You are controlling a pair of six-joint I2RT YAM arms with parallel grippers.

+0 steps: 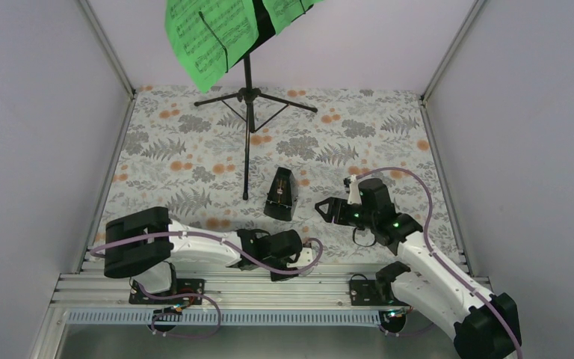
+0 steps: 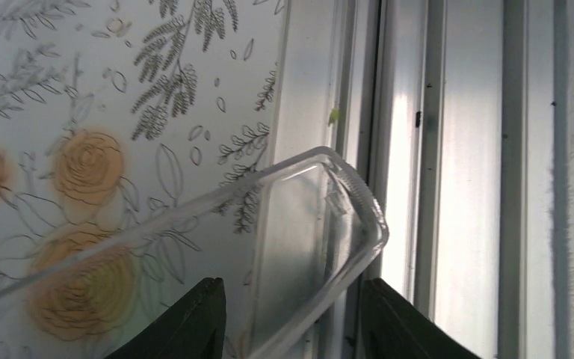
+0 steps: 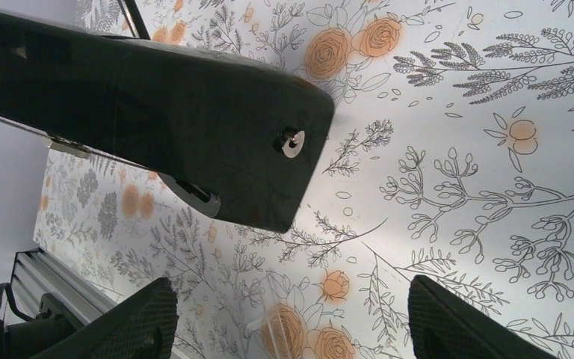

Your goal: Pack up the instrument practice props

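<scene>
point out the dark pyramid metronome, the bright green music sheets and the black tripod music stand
dark pyramid metronome (image 1: 279, 194), top view, its front face
bright green music sheets (image 1: 194, 45), top view, left sheet's middle
black tripod music stand (image 1: 247, 142), top view, its upright pole

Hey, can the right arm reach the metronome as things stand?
Probably yes: the right gripper stands open beside the metronome, facing it, with only bare tablecloth between them.

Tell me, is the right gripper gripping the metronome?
No, the right gripper is open, and the metronome sits beyond its fingertips, not between them.
</scene>
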